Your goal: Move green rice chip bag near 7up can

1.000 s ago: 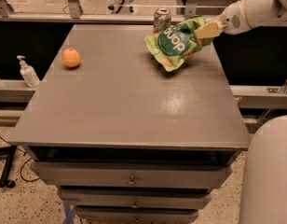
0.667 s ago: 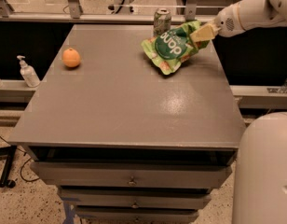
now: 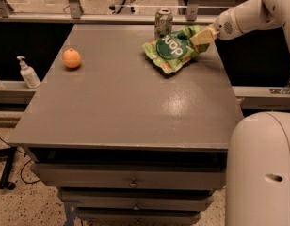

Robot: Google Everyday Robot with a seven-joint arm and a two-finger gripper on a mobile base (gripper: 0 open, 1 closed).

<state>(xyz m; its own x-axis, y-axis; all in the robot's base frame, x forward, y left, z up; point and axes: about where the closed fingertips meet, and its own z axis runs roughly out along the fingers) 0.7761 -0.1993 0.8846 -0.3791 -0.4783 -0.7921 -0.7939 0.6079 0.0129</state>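
Our hand (image 3: pixel 203 36), upper right, is letting go of the green rice chip bag (image 3: pixel 172 51) just beside the 7up can (image 3: pixel 163 20), so we judge only finishing its release onto the bench (image 3: pixel 126 102) remains.

Gripper (image 3: pixel 202 36): has shifted over the far right part of the counter (image 3: pixel 112 102) toward the 7up can (image 3: pixel 164 20) and sits lower; its fingers are opening on the bag's right corner.
Green rice chip bag (image 3: pixel 172 51): carried along with the gripper; its far edge is now just in front of the can.
Robot body (image 3: pixel 262 173): takes up more of the lower right view.
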